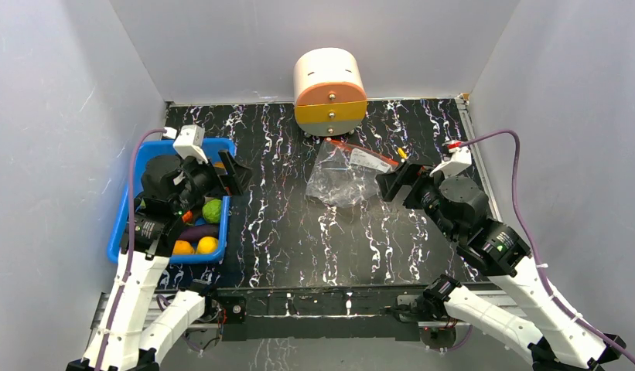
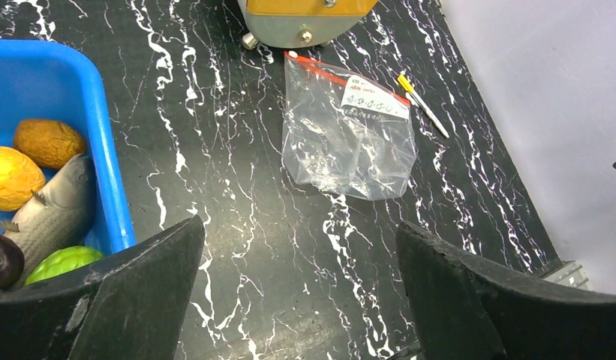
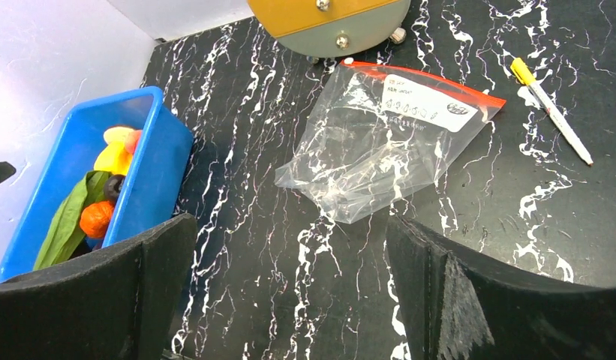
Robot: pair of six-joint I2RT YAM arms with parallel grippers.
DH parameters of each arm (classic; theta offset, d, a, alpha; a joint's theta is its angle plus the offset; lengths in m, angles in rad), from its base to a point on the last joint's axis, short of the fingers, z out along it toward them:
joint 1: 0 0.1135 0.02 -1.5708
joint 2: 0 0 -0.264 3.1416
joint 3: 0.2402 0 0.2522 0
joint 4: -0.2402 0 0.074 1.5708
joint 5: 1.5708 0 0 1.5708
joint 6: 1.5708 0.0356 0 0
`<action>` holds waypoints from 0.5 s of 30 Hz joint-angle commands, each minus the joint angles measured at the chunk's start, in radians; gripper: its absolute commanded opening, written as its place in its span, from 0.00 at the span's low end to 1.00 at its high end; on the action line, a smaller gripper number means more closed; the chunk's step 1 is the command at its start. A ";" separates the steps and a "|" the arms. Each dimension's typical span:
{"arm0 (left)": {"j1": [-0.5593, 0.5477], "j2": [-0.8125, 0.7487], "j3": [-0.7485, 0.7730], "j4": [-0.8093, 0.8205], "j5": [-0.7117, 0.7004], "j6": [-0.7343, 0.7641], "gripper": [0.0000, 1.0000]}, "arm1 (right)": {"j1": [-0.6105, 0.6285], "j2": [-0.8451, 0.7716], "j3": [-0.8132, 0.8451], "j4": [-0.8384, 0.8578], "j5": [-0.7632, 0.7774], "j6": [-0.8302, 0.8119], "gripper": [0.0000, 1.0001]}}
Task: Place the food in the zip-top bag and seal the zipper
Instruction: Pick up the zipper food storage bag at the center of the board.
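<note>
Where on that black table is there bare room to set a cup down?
The widest bare patch lies between the blue plastic bin and the clear zip-top bag, running toward the arms' bases. The back is crowded: the cream-and-orange drum, the bag's red mouth and a yellow-capped white pen lie close.

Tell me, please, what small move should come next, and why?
Probably lower the open left gripper into the bin onto the green ball: the food all sits there, beneath that arm, while the bag lies empty.
</note>
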 commanded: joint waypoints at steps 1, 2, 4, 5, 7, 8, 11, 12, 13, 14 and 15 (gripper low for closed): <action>-0.001 -0.010 -0.006 -0.002 -0.051 0.008 0.98 | 0.006 -0.001 0.034 0.051 0.009 -0.015 0.98; 0.000 -0.008 -0.007 -0.005 -0.069 0.011 0.98 | 0.006 0.000 0.025 0.060 0.000 -0.013 0.98; -0.001 0.001 -0.009 -0.013 -0.095 0.016 0.98 | 0.007 0.008 0.011 0.070 -0.009 -0.009 0.98; 0.000 0.004 -0.013 -0.015 -0.106 0.016 0.98 | 0.006 0.014 0.004 0.073 -0.013 -0.006 0.98; -0.001 0.008 -0.029 -0.014 -0.123 0.015 0.98 | 0.006 0.031 -0.009 0.084 -0.021 0.000 0.98; 0.000 0.010 -0.040 -0.010 -0.133 0.016 0.98 | 0.006 0.041 -0.018 0.089 -0.024 0.008 0.98; -0.001 0.021 -0.075 -0.006 -0.164 0.007 0.98 | 0.006 0.078 -0.039 0.116 -0.027 0.035 0.98; 0.000 0.026 -0.088 -0.003 -0.174 0.004 0.98 | 0.006 0.092 -0.051 0.133 -0.031 0.045 0.98; -0.001 0.030 -0.098 -0.002 -0.185 -0.001 0.98 | 0.007 0.105 -0.062 0.152 -0.035 0.056 0.98; -0.001 0.033 -0.108 0.000 -0.196 -0.004 0.98 | 0.006 0.121 -0.074 0.173 -0.037 0.067 0.97; -0.001 0.035 -0.118 0.004 -0.200 -0.005 0.98 | 0.005 0.136 -0.086 0.197 -0.037 0.079 0.96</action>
